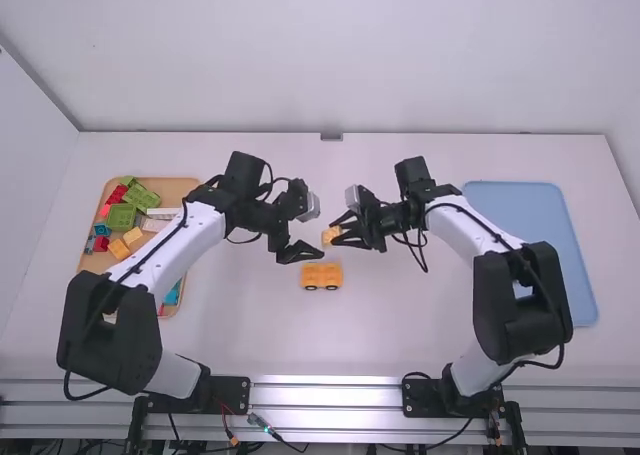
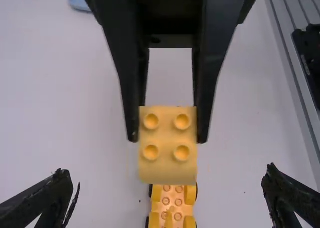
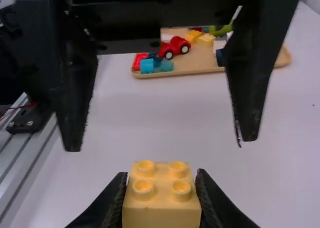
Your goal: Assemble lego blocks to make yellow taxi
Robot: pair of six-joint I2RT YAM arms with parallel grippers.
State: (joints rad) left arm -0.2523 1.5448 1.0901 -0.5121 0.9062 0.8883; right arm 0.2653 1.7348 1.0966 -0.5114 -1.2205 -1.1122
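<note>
Above a white table [image 1: 400, 330], the right gripper [image 1: 336, 232] pinches a yellow block with 4 studs [image 2: 168, 163]. The left gripper [image 1: 312, 231] faces it with 2 fingers spread wide. A yellow wheeled base [image 1: 321, 276] sits on the table between the 2 arms' bases and the raised block.

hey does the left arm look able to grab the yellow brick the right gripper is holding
Probably yes. The left gripper is open and faces the studded side of the yellow brick, with nothing between them. The right gripper covers part of two sides, though, so those offer less room.
</note>
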